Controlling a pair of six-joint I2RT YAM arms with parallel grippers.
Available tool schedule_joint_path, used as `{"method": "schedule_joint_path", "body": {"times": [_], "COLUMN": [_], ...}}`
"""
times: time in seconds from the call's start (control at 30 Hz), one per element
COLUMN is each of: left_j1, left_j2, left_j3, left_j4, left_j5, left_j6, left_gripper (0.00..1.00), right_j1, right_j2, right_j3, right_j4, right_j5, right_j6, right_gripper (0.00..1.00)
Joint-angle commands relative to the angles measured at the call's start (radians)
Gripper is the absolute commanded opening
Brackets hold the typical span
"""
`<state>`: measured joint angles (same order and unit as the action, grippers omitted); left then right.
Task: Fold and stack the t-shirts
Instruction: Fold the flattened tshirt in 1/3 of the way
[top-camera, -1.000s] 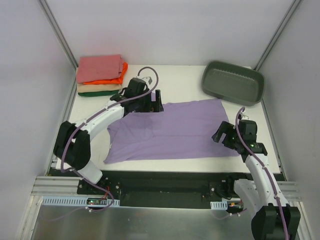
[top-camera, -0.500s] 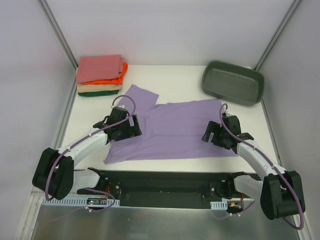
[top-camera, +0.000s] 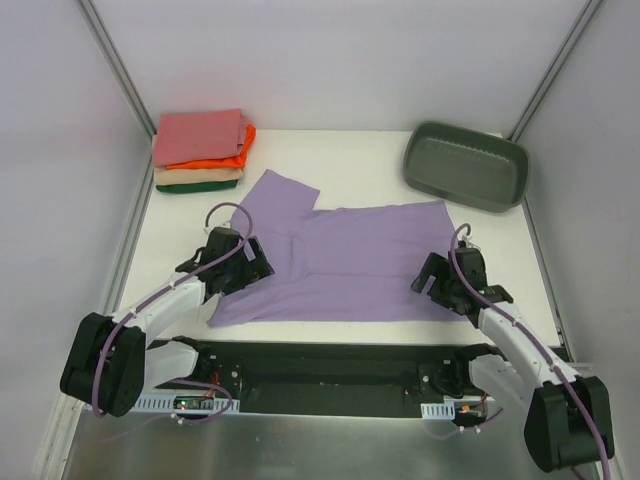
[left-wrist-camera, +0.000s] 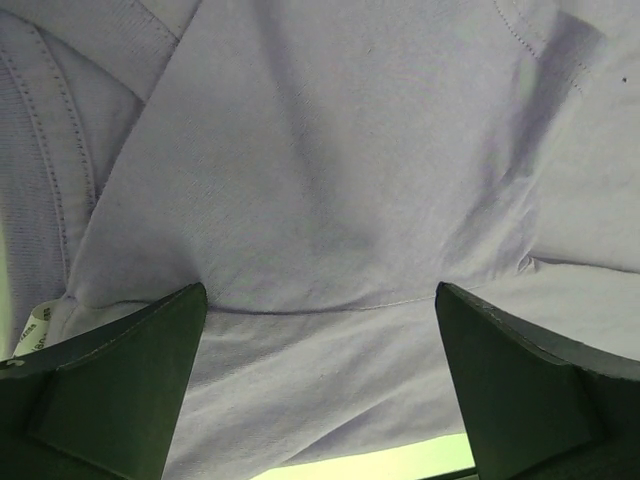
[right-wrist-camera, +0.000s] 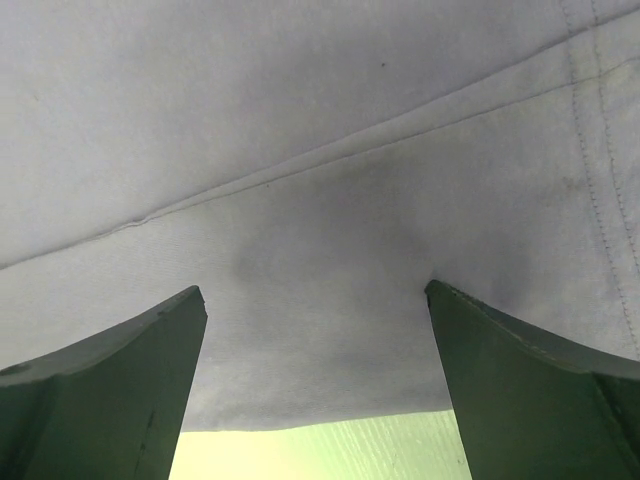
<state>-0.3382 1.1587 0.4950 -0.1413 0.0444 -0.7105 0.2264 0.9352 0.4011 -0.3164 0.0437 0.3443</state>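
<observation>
1. You have a white table (top-camera: 350, 160) carrying everything.
2. The lavender t-shirt (top-camera: 350, 265) lies spread flat across the near middle of the table. One sleeve points toward the far left. Its near hem runs close to the table's near edge.
3. The grey-green tub (top-camera: 466, 165) sits in the far right corner, near the shirt's far right corner.
4. The stack of folded t-shirts (top-camera: 200, 150) sits in the far left corner: salmon-pink on top, then orange, tan and dark green at the bottom.
5. Your left gripper (left-wrist-camera: 318, 295) is low over the shirt's left side. Its fingers are spread wide with lavender cloth filling the gap; they pinch nothing.
6. Your right gripper (right-wrist-camera: 312, 290) is low over the shirt's near right corner. Its fingers are likewise spread apart above the cloth.
</observation>
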Motion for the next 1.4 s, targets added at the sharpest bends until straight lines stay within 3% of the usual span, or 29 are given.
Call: {"method": "schedule_joint_path", "body": {"times": [0.0, 0.33, 0.97, 1.37], "left_j1": [0.01, 0.024, 0.025, 0.025], "left_j2": [-0.019, -0.071, -0.225, -0.278], "left_j3": [-0.076, -0.099, -0.153, 0.034], "left_j4": [-0.058, -0.122, -0.308, -0.317], "left_j5": [0.018, -0.015, -0.109, -0.084], "left_j6": [-0.032, -0.047, -0.129, -0.038], "left_gripper": [0.99, 0.99, 0.99, 0.99], "right_j1": [0.004, 0.004, 0.004, 0.004], "right_j2": [-0.085, -0.251, -0.107, -0.15], "right_j3": [-0.082, -0.041, -0.013, 0.163], "right_j4": [-0.173, -0.438, -0.288, -0.3], "right_j5": [-0.093, -0.061, -0.088, -0.067], "right_j6": [0.067, 0.125, 0.036, -0.071], "right_gripper": [0.96, 0.96, 0.96, 0.96]}}
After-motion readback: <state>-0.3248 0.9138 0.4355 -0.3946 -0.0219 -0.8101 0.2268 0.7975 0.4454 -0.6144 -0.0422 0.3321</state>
